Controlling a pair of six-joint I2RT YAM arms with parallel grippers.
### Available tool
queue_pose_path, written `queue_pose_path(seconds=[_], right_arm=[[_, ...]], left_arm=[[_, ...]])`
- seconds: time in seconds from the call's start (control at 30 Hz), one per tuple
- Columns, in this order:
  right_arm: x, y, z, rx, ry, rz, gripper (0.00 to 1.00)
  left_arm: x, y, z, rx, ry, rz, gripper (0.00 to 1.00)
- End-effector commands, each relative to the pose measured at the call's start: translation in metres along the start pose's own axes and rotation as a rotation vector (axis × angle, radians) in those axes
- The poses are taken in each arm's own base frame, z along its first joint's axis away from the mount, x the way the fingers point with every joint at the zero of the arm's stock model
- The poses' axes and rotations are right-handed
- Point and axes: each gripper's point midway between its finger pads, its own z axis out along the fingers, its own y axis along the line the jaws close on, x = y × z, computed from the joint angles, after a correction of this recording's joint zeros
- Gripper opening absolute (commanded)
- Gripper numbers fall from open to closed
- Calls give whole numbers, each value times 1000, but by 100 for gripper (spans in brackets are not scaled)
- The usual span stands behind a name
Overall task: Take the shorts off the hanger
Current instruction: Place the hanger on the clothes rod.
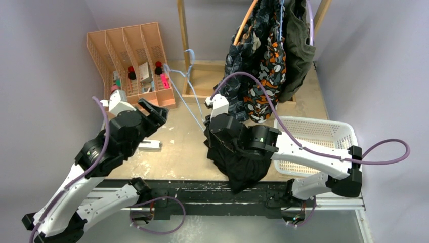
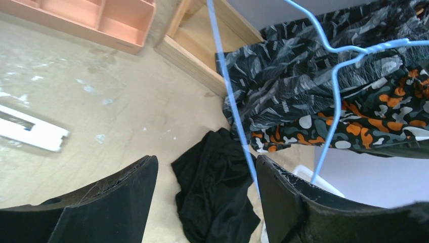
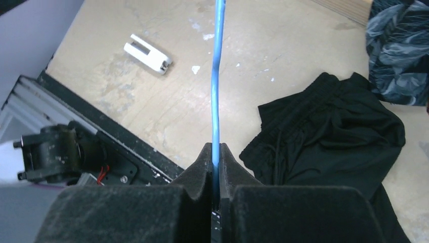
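Note:
The empty light-blue wire hanger is held up above the table; my right gripper is shut on its wire. The plain black shorts lie crumpled on the table under my right arm, and show in the right wrist view and the left wrist view. The blue-grey patterned shorts, the orange camouflage shorts and the olive green shorts hang on the wooden rack. My left gripper is open and empty, left of the hanger; the wire passes near its right finger.
A white mesh basket sits at the right of the table. An orange divided organizer with small items stands at the back left. A small white part lies near the left arm. The wooden rack base is at the back.

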Motion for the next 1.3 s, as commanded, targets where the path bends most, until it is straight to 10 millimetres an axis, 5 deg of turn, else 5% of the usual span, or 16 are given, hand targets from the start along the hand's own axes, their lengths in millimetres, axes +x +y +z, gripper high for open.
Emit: queue_pose_path(seconds=[0.0, 0.17, 0.4, 0.77, 1.27], right_arm=[[-28, -26, -9, 198, -55, 90, 0], [-48, -42, -6, 296, -24, 118, 0], [-103, -45, -6, 270, -93, 91, 0], [-179, -82, -2, 305, -221, 19, 0], [-239, -97, 15, 275, -281, 32, 0]], left_arm=[[-15, 31, -13, -85, -71, 48, 71], [-11, 44, -14, -116, -62, 71, 71], [-8, 52, -16, -121, -66, 67, 71], [8, 52, -11, -95, -12, 81, 71], [5, 52, -15, -79, -18, 91, 71]])
